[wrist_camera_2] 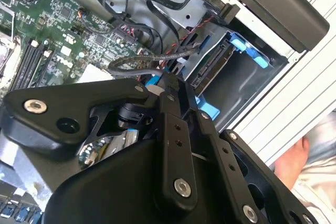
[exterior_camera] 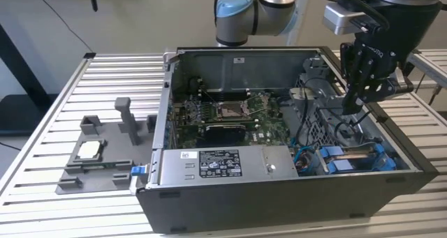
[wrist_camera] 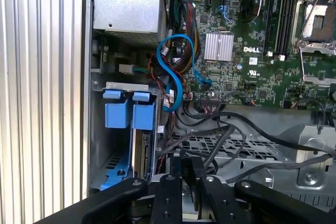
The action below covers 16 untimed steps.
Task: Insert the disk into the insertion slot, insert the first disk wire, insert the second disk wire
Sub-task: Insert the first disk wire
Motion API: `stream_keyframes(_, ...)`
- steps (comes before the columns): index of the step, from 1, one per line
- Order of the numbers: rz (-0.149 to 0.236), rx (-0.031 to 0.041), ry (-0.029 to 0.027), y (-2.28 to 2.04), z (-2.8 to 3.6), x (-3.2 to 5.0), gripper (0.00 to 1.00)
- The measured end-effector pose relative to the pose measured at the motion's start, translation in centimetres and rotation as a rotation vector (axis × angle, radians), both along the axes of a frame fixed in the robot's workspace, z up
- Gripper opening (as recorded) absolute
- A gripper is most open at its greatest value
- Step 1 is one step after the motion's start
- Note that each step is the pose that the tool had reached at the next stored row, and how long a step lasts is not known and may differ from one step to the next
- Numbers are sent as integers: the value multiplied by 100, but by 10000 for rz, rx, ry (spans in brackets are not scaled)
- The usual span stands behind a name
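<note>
Where the slatted aluminium table [exterior_camera: 119, 81] carries the open dark grey computer case [exterior_camera: 279, 206], a green motherboard [exterior_camera: 231, 112] lies on the case floor towards the exterior view's left. My black gripper [exterior_camera: 351, 108] hangs inside the case at the exterior view's right; it is nearly closed, most likely clamped on something. In the near right corner, the narrow dark grey metal insertion slot [wrist_camera: 101, 145] holds the flat silver-grey disk [wrist_camera: 140, 150] in its bright blue plastic carrier. Loose black cables [wrist_camera: 236, 129] run just beneath my gripper.

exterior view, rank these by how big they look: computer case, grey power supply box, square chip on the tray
1. computer case
2. grey power supply box
3. square chip, clearly the smallest
</note>
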<state>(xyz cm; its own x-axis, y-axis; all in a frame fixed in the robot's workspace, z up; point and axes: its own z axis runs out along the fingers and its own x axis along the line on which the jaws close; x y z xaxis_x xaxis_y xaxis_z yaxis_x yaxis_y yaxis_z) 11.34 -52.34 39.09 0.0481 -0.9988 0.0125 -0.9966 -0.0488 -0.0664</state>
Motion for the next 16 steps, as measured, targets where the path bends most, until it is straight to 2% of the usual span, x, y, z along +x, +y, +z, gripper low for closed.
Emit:
stream_keyframes(10, -2, 3, 0, -3, -5, 0, 19)
stream_keyframes(16, -2, 2, 10, -52, -50, 15, 19)
